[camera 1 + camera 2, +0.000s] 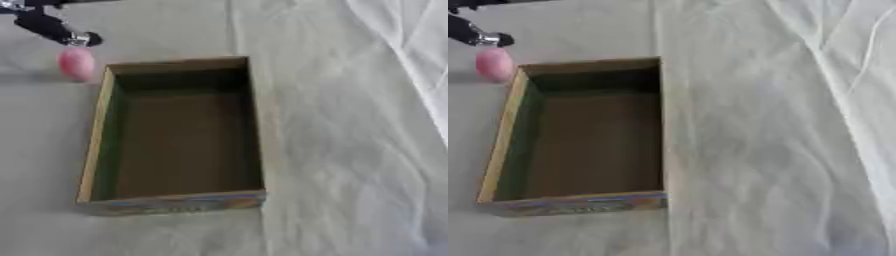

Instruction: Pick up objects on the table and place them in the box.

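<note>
The left hand [54, 27] reaches in from the upper left corner, fingertips just above a pink ball [76, 64]; whether its fingers are closed on the ball I cannot tell. The ball sits just outside the far left corner of the box [178, 202], which looks empty. The step is probably the pick or early carry; next, the ball must clear the rim and go inside. The box's near wall carries colourful print, unreadable.
</note>
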